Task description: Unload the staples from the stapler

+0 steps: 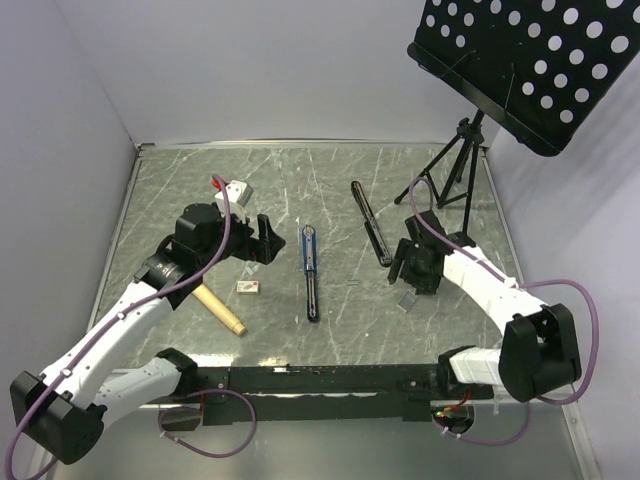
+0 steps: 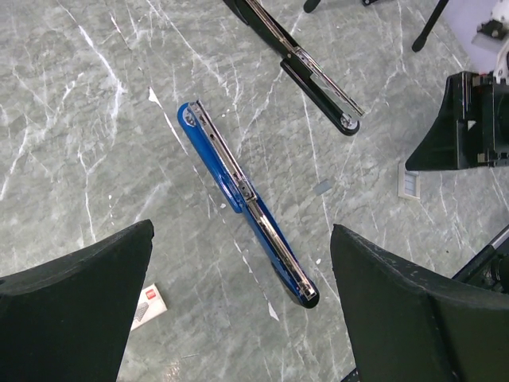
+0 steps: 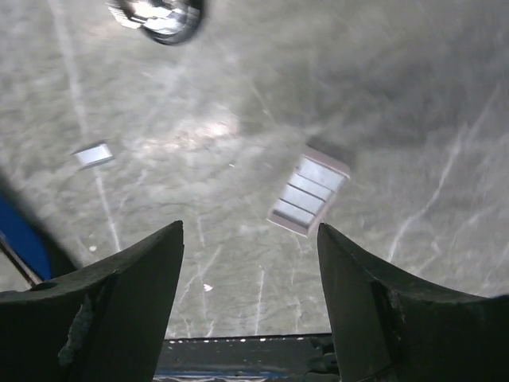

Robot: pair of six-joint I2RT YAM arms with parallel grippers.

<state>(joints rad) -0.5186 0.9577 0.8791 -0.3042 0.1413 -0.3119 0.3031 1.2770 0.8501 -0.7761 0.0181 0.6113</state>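
Grey marbled table (image 1: 330, 170) carries the stapler (image 1: 311, 272) near its middle. It is opened out flat in one line, with the blue end toward the far edge and the dark end toward the arms, so its long axis runs almost far-to-near. The left gripper (image 1: 265, 240) stands just beside the blue half, on its left side, with jaws wide and empty. In its wrist view the stapler shows between the two fingers, slanted across the gap. This is the nearer arm, I judge. The right gripper (image 3: 250, 229) is well apart on the other side, jaws apart and holding nothing, above a strip of staples (image 3: 308, 195) that lies on the table.
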